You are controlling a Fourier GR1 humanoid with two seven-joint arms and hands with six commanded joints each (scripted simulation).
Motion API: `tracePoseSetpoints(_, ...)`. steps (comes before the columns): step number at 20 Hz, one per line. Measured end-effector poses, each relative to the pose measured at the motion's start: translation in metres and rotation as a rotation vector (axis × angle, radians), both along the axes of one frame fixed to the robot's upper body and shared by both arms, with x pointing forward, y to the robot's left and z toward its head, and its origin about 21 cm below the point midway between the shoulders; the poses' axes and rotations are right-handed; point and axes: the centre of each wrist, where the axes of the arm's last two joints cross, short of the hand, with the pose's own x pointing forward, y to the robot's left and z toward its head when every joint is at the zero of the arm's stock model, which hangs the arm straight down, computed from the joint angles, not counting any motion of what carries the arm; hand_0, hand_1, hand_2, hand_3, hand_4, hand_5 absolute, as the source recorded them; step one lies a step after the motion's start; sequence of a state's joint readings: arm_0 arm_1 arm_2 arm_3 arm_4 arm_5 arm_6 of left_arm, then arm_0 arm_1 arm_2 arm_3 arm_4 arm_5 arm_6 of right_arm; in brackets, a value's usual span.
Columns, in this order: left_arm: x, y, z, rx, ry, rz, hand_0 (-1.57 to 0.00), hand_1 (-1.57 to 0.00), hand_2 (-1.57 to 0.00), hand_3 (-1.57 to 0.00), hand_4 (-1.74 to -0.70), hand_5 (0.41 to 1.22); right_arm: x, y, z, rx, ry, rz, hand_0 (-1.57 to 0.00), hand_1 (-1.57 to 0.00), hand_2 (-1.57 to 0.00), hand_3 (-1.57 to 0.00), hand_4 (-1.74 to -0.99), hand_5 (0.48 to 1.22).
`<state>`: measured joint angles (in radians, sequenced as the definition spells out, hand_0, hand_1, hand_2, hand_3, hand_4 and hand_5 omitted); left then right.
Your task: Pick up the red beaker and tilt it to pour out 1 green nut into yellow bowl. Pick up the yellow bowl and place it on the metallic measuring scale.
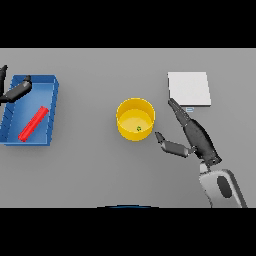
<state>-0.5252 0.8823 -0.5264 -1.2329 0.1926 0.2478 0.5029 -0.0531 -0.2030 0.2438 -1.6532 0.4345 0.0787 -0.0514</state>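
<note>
The yellow bowl (135, 119) stands upright at the table's middle, with a green nut (139, 129) inside it. My right hand (192, 133) is just right of the bowl, open, fingers stretched toward the scale and thumb pointing at the bowl without touching it. The metallic measuring scale (188, 89) is a pale square plate behind that hand. The red beaker (33, 123) lies on its side in the blue tray (50, 115) at the left. My left hand (16, 90) hovers over the tray's far left corner, open and apart from the beaker.
</note>
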Motion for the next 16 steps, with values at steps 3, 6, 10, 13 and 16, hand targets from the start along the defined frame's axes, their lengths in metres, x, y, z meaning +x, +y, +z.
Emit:
tracePoseSetpoints(3,-0.001,-0.004,0.001,-0.003,0.005,-0.013,0.00,0.00,0.00,0.00,-0.80,0.708,0.016,0.002,0.018,-0.212,-0.047,0.086,0.00,0.00,0.00,0.00,-1.279,0.671)
tracePoseSetpoints(6,0.001,-0.006,-0.001,-0.006,0.013,-0.010,0.00,0.00,0.00,0.00,-0.79,0.716,0.029,0.013,0.028,-0.416,-0.088,0.221,0.00,0.00,0.00,0.00,-1.276,0.666)
tracePoseSetpoints(10,-0.002,-0.007,-0.005,-0.006,0.016,-0.017,0.00,0.00,0.00,0.00,-0.80,0.723,0.048,0.030,0.036,-0.546,-0.105,0.334,0.00,0.00,0.00,0.00,-1.273,0.656)
tracePoseSetpoints(13,0.000,-0.005,-0.005,0.002,0.014,-0.013,0.00,0.00,0.00,0.00,-0.80,0.720,0.060,0.039,0.037,-0.609,-0.087,0.403,0.00,0.00,0.00,0.00,-1.276,0.670)
tracePoseSetpoints(16,-0.001,-0.004,-0.003,0.005,0.011,-0.020,0.00,0.00,0.00,0.00,-0.80,0.716,0.068,0.044,0.039,-0.675,-0.075,0.485,0.00,0.00,0.00,0.00,-1.261,0.685)
